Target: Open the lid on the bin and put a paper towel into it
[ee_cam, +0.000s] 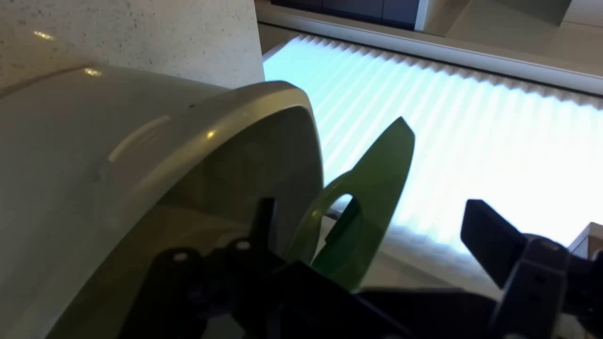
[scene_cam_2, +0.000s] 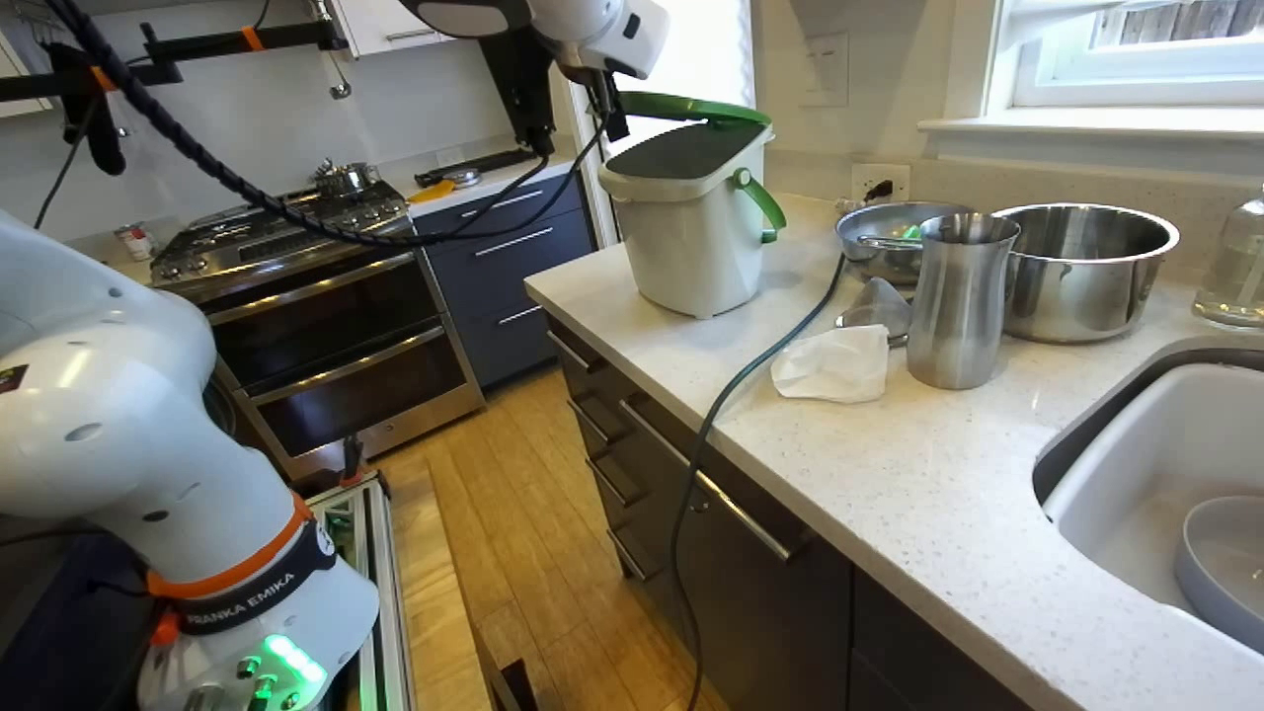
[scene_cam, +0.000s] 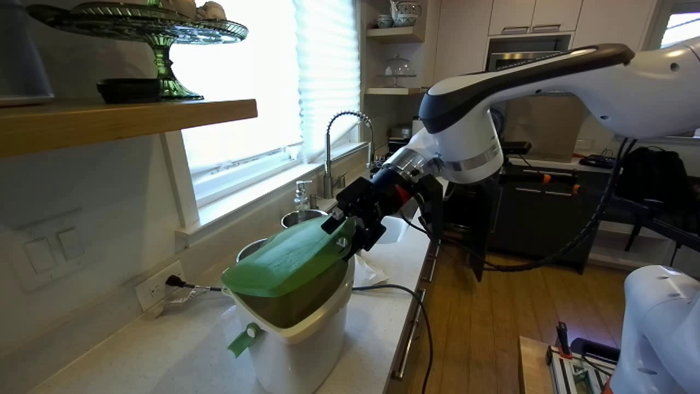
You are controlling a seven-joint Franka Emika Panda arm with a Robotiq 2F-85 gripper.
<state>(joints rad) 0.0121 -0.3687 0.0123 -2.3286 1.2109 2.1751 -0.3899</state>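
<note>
The bin [scene_cam: 298, 361] is cream-beige and stands upright on the counter; it also shows in an exterior view [scene_cam_2: 681, 237] and in the wrist view [ee_cam: 118, 132]. Its green lid [scene_cam: 290, 257] is partly raised and tilted, with a gap above the rim. The lid also shows in an exterior view [scene_cam_2: 696, 107] and edge-on in the wrist view [ee_cam: 386, 160]. My gripper [scene_cam: 340, 239] is open at the lid's raised edge. In the wrist view, the fingers [ee_cam: 377, 230] are wide apart with the lid's edge between them. The white paper towel [scene_cam_2: 834, 363] lies crumpled on the counter.
A steel cup [scene_cam_2: 956, 306], a metal pot [scene_cam_2: 1081, 272] and a metal bowl [scene_cam_2: 889, 237] stand near the paper towel. A dark cable [scene_cam_2: 731, 395] crosses the counter edge. The sink [scene_cam_2: 1165, 474] is farther along. A wooden shelf [scene_cam: 126, 123] juts above the counter.
</note>
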